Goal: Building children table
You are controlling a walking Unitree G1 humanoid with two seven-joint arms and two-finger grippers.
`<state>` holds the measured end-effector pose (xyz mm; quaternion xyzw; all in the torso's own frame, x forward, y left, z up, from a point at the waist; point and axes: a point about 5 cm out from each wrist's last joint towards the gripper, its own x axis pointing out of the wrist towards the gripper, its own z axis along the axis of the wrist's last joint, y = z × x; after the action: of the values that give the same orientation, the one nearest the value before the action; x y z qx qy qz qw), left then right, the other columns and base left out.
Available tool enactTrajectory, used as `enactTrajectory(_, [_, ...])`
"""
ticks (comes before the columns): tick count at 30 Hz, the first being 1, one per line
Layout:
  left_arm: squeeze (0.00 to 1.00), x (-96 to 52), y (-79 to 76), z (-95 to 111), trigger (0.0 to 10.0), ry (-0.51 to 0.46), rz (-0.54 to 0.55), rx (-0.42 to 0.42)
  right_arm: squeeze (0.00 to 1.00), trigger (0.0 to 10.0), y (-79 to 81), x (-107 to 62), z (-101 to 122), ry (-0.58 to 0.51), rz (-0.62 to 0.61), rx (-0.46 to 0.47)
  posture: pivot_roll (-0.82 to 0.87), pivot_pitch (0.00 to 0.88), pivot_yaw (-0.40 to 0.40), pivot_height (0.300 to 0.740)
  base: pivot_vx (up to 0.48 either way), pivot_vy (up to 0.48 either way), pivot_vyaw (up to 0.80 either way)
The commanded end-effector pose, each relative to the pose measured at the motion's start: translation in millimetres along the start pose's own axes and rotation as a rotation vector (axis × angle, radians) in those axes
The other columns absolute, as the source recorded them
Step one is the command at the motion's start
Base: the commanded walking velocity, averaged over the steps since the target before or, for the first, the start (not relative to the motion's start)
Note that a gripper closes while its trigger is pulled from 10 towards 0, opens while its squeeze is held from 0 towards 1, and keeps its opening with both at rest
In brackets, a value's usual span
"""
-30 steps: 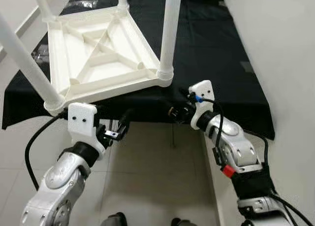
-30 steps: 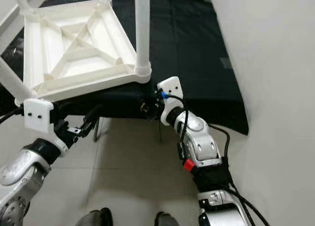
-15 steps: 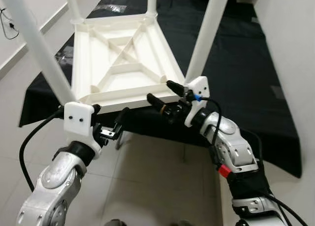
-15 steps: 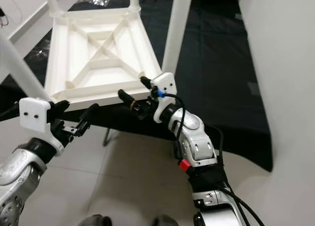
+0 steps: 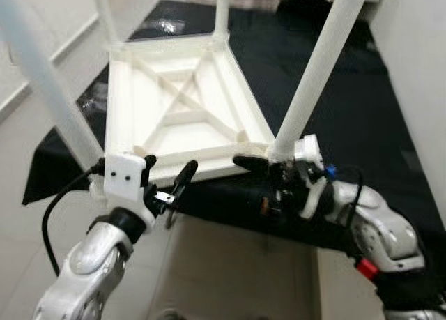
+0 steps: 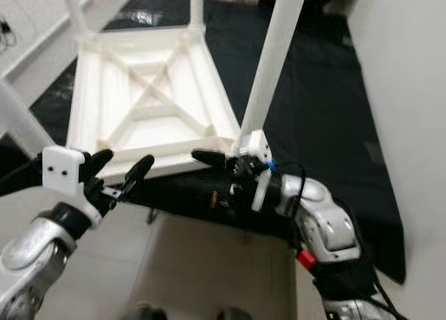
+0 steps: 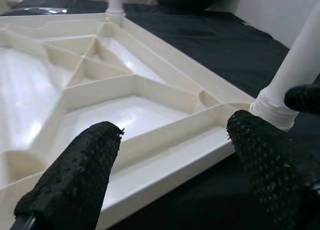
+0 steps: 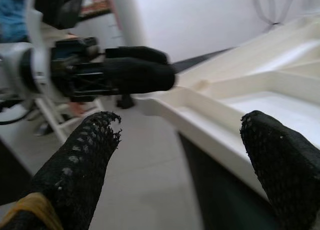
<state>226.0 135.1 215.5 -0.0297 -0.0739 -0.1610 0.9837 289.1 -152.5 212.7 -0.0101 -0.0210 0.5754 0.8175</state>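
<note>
A white plastic children's table (image 5: 182,118) lies upside down in the upper middle of the left eye view, its ribbed underside facing up, resting on a black cloth (image 5: 362,111) that covers the work surface. Four white legs rise from its corners: the near right leg (image 5: 317,76) runs from the corner socket toward the upper right of the frame, the near left leg (image 5: 49,90) crosses the left side, and two far legs (image 5: 221,10) stand at the upper edge.

The left gripper (image 5: 167,179) sits at the lower left of the frame, at the table's near edge, fingers spread apart and holding nothing; in the left wrist view its two black fingers (image 7: 75,180) frame the near rim and the base of the near right leg. The right gripper (image 5: 256,168) lies at the lower middle right, just beside the socket of the near right leg, fingers likewise parted and empty; one finger extends along the near rim toward the left gripper. In the right wrist view the left gripper (image 8: 125,72) appears opposite, across the table corner.

A light tiled floor (image 5: 230,271) shows below the cloth's edge at the bottom of the frame. A pale wall (image 5: 418,69) borders the cloth at the right. A clear plastic bag (image 5: 167,26) lies on the cloth at the upper left.
</note>
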Motion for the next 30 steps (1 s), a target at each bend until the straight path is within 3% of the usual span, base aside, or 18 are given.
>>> enactTrajectory(1, [0.00, -0.6, -5.1, -1, 10.0, 0.003, -0.033, 0.002, 0.00, 10.0, -8.3, -0.3, -4, 0.025, -0.064, -0.022, 0.07, 0.233, -0.052, 0.740, 0.000, 0.000, 0.00])
enactTrajectory(5, [0.00, -0.8, -6.5, 2, 10.0, -0.011, -0.038, 0.010, 0.00, 10.0, -16.1, -5.6, -4, 0.053, -0.103, -0.019, 0.07, 0.249, -0.049, 0.740, 0.000, 0.000, 0.00])
enactTrajectory(10, [0.00, -7.2, -14.6, -3, 10.0, 0.013, -0.115, -0.009, 0.00, 10.0, -17.4, -38.6, 3, 0.115, -0.029, 0.018, 0.07, 0.253, -0.050, 0.740, 0.000, 0.000, 0.00])
enactTrajectory(15, [0.00, -9.9, -19.8, -7, 10.0, 0.030, -0.154, -0.016, 0.00, 10.0, -20.3, -54.2, 12, 0.128, -0.007, 0.029, 0.07, 0.257, -0.052, 0.740, 0.000, 0.000, 0.00])
enactTrajectory(17, [0.00, -14.0, -23.5, -12, 10.0, 0.050, -0.185, -0.017, 0.00, 10.0, -35.7, -62.8, 18, 0.149, -0.105, -0.039, 0.06, 0.264, -0.049, 0.740, 0.000, 0.000, 0.00])
enactTrajectory(20, [0.00, -15.6, -24.5, -13, 10.0, 0.052, -0.199, -0.015, 0.00, 10.0, -45.9, -63.6, 19, 0.166, -0.181, -0.094, 0.06, 0.264, -0.049, 0.740, 0.000, 0.000, 0.00])
enactTrajectory(21, [0.00, -18.2, -27.4, -12, 10.0, 0.043, -0.232, -0.018, 0.00, 10.0, -60.1, -65.0, 20, 0.170, -0.280, -0.117, 0.07, 0.265, -0.051, 0.740, 0.000, 0.000, 0.00])
enactTrajectory(30, [0.00, -20.8, -27.4, -8, 10.0, 0.033, -0.258, 0.008, 0.00, 10.0, -73.1, -75.5, 39, 0.160, -0.325, -0.156, 0.07, 0.273, -0.054, 0.740, 0.000, 0.000, 0.00])
